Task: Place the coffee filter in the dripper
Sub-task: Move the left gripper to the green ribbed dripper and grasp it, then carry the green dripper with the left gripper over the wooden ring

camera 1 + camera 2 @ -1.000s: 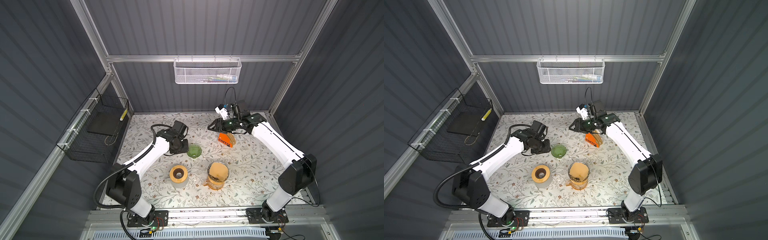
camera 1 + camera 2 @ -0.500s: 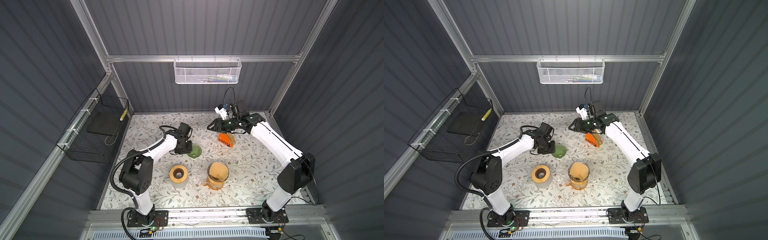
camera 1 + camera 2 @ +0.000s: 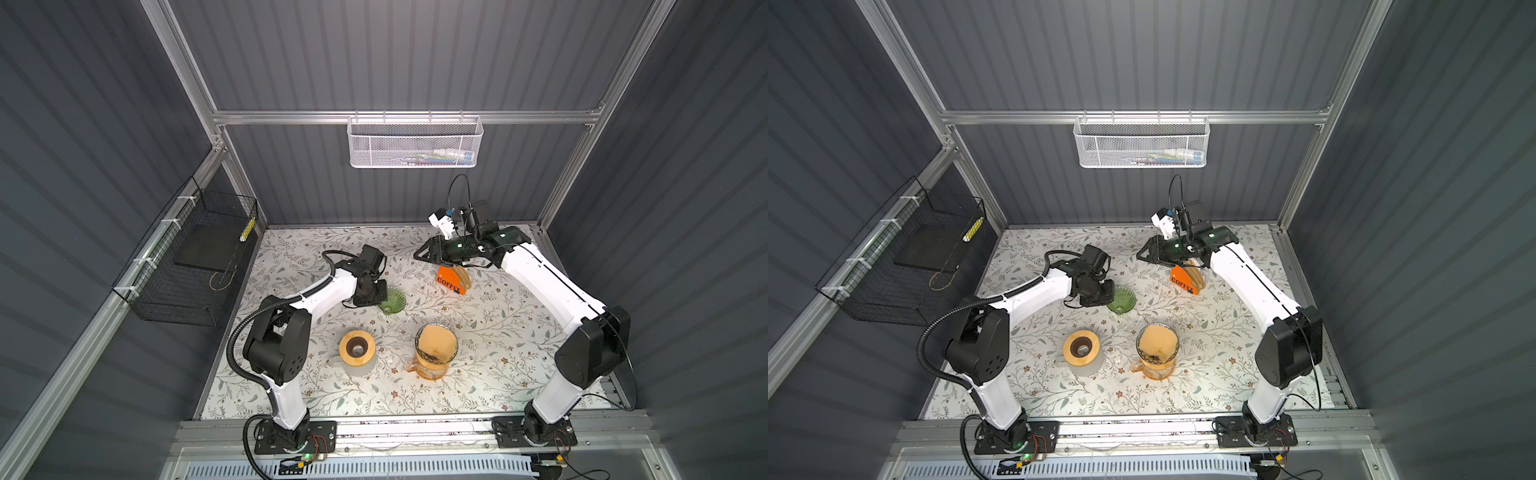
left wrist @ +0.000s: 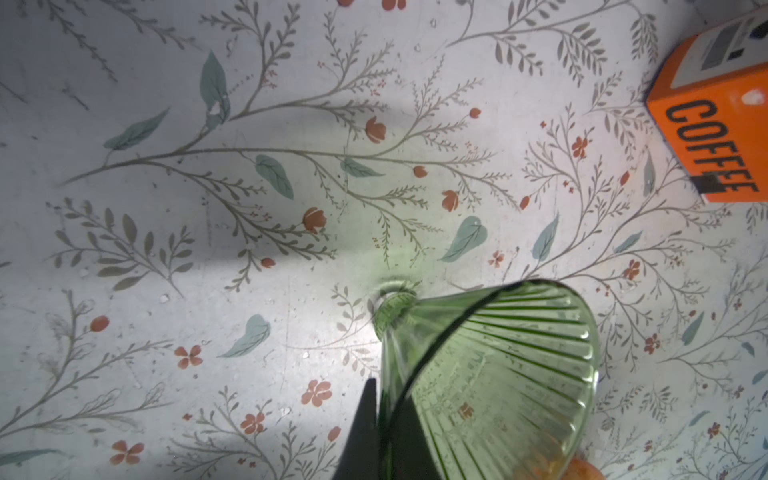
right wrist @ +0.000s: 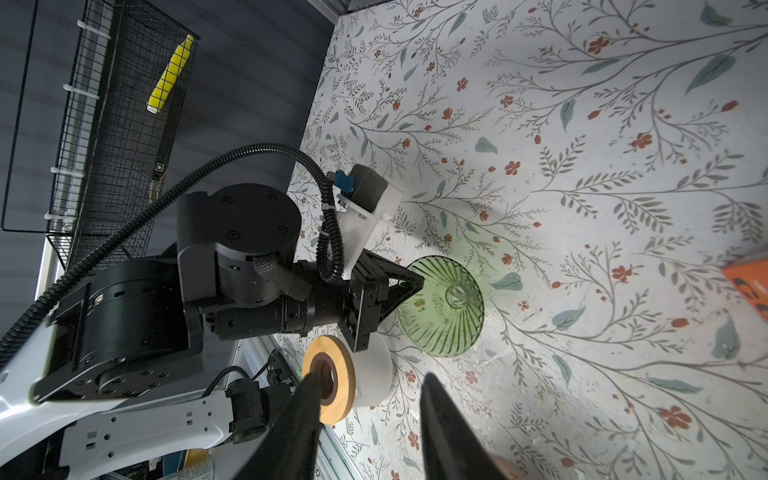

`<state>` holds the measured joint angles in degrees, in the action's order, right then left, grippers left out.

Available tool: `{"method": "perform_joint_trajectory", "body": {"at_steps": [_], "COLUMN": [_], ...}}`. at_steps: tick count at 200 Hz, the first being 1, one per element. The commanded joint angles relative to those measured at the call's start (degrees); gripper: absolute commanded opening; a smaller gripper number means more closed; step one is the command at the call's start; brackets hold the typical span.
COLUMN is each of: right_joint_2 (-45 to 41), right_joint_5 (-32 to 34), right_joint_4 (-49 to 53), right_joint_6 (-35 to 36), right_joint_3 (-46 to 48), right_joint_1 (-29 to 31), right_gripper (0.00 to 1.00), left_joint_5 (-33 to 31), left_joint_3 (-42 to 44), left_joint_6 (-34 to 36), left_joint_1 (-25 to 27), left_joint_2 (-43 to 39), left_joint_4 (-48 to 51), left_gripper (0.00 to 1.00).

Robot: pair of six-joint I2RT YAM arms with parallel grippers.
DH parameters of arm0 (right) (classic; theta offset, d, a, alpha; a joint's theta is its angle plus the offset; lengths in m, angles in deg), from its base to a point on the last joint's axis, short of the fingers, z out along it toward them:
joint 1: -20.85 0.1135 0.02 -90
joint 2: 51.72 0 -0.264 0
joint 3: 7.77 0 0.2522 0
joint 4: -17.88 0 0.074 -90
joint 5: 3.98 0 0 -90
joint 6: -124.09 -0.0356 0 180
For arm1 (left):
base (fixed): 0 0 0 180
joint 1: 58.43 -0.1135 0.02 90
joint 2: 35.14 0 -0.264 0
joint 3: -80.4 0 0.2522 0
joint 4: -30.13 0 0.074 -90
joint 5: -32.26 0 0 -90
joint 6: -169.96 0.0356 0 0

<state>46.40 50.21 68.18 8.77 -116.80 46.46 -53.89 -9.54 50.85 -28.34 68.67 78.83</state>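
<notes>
The dripper (image 3: 392, 300) (image 3: 1122, 301) is a green ribbed glass cone standing on its narrow end left of the table's middle. My left gripper (image 4: 388, 419) (image 3: 380, 291) is shut on its rim, with the glass wall (image 4: 498, 365) between the two fingers; the right wrist view shows the same grip on the dripper (image 5: 440, 307). Tan coffee filters (image 3: 463, 279) (image 3: 1196, 274) stand in an orange holder marked COFFEE (image 3: 449, 281) (image 4: 715, 137). My right gripper (image 3: 419, 254) (image 5: 370, 399) hovers open above and just left of that holder, holding nothing.
A white mug with a wooden ring lid (image 3: 356, 347) (image 5: 332, 374) and an amber glass carafe with a tan lining in its top (image 3: 434, 353) stand nearer the front. A black wire basket (image 3: 187, 266) hangs on the left wall and a white mesh basket (image 3: 415, 143) on the back wall.
My left gripper has moved right to the green dripper and shut on its rim. The right arm has stayed where it was, still open.
</notes>
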Motion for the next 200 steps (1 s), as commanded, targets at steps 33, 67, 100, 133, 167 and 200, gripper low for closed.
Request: {"method": "perform_joint_trajectory", "body": {"at_steps": [33, 67, 100, 133, 167, 200], "right_joint_2": [-0.8, -1.8, -2.7, -4.7, -6.4, -7.3], "right_joint_5": [-0.6, -0.7, -1.4, -1.4, -0.3, 0.1], "right_joint_4": [1.2, 0.8, 1.0, 1.1, 1.8, 2.8], "right_joint_6": [0.5, 0.4, 0.7, 1.2, 2.4, 2.6], "right_joint_3": [-0.4, -0.3, -1.1, -1.3, -1.2, -0.8], "right_joint_1": [0.4, 0.8, 2.0, 4.0, 7.0, 9.5], "right_gripper": [0.41, 0.41, 0.41, 0.41, 0.42, 0.42], "left_joint_5": [-0.4, -0.4, -1.5, -2.2, -3.6, -2.8], "left_joint_3": [-0.3, -2.8, -4.2, -6.5, -3.3, 3.1], "left_joint_6": [-0.1, -0.6, -1.4, -2.7, -5.5, -9.2], "left_joint_1": [0.3, 0.3, 0.3, 0.2, 0.2, 0.2], "left_joint_2": [-1.1, -5.4, -13.0, -21.0, -29.7, -37.7], "left_joint_4": [1.8, 5.0, 9.6, 16.5, 22.8, 26.3], "left_gripper": [0.00, 0.00, 0.00, 0.00, 0.00, 0.00]}}
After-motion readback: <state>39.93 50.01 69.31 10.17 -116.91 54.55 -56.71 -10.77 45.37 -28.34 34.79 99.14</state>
